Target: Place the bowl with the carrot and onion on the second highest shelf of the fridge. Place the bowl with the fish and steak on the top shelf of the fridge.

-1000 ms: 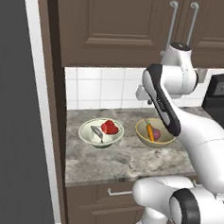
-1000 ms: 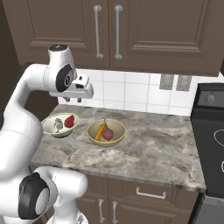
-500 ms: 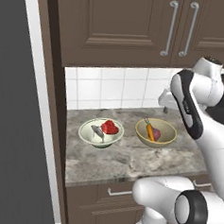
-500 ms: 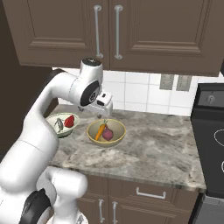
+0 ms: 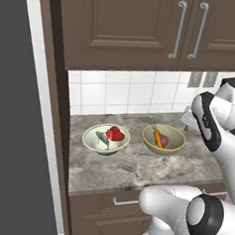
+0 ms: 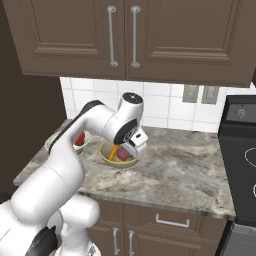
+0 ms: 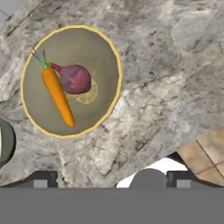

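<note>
Yellow-rimmed bowl (image 7: pixel 72 81) with the carrot (image 7: pixel 57 95) and the red onion (image 7: pixel 75 78) sits on the grey stone worktop (image 7: pixel 166 83), at about 10 o'clock in the hand view; carrot lies beside the onion, touching it, green top toward 11 o'clock. In the left base view this bowl (image 5: pixel 163 138) is at 3 o'clock of the pale green bowl (image 5: pixel 106 139), near but apart; that one holds the fish (image 5: pixel 102 138) and the red steak (image 5: pixel 115 133). In the right base view the arm crosses in front of both bowls, yellow bowl (image 6: pixel 118 154) partly hidden, pale green bowl's rim (image 6: pixel 51 143) showing at 9 o'clock of it. Tool (image 7: pixel 111 178) hangs over bare worktop at roughly 5 o'clock of the yellow bowl, holding nothing; fingertips (image 7: pixel 41 179) wide apart, probably fully spread, though just their ends show. Brown wall cabinets (image 5: pixel 145 27) hang above, white tiled backsplash (image 5: pixel 121 92) behind the worktop.
</note>
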Available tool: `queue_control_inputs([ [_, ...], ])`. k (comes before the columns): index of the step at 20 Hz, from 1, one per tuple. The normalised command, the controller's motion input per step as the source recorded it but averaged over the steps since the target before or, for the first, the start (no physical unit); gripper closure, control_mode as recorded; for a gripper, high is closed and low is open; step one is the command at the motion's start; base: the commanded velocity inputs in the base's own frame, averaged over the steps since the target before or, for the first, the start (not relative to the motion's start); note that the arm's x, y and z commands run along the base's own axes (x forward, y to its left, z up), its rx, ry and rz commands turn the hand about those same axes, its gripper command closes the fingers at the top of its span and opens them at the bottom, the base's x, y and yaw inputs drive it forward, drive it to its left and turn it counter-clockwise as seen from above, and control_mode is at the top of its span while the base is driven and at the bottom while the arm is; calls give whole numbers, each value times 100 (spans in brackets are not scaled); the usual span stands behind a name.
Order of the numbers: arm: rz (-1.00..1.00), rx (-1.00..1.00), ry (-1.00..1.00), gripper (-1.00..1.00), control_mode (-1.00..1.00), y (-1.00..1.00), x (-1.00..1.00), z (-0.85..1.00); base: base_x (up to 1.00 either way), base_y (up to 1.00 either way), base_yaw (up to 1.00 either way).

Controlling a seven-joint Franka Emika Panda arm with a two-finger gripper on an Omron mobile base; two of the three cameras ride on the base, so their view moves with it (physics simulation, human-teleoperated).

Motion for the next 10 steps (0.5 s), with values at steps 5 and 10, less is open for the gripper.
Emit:
queue_control_inputs([
  [5, -24, 13, 15, -100, -100, -19, 31, -58, 0, 0, 0],
  [10, -16, 15, 14, -100, -100, -14, 14, -59, 0, 0, 0],
])
